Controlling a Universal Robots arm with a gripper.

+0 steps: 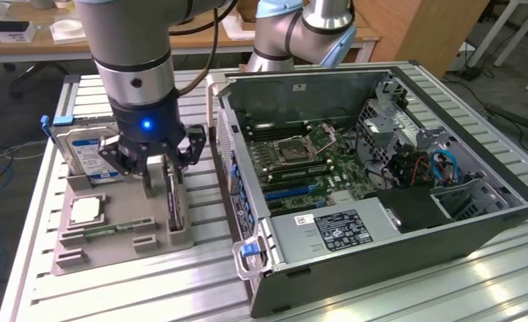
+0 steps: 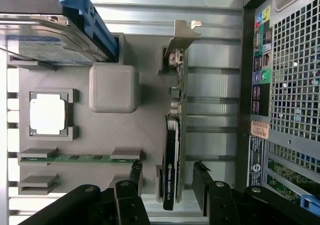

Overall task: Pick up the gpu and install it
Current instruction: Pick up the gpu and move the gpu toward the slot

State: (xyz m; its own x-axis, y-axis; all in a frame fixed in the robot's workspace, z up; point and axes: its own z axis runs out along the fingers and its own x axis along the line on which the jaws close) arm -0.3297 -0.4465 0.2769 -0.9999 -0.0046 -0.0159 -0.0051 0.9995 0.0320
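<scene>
On the slatted table (image 1: pixel 156 288), at the exterior view's left: grey tray (image 1: pixel 121 255), with a silver hard drive (image 1: pixel 83 153) upright in its far slot, a processor (image 1: pixel 84 210) flat in a square pocket, a green memory stick (image 1: pixel 111 231) on edge in a narrow groove. Between the processor pocket and the next slot, a raised grey block (image 2: pixel 114 88) of the tray. Further right in the same tray, the gpu (image 1: pixel 175 201), standing on edge in its own slot. Directly over it, the gripper (image 1: pixel 161 171), spread wide, one finger either side of the card with a gap on both sides, clamped on nothing. Just beside the tray on the right, an open computer case (image 1: pixel 407 261) lying on its side: motherboard (image 1: pixel 308 157) with its processor socket (image 1: pixel 298 144) inside, power supply (image 1: pixel 331 231) at the near end, blue cables (image 1: pixel 445 168) by the drive bays. Behind the case, a second robot arm (image 1: pixel 290 33).
</scene>
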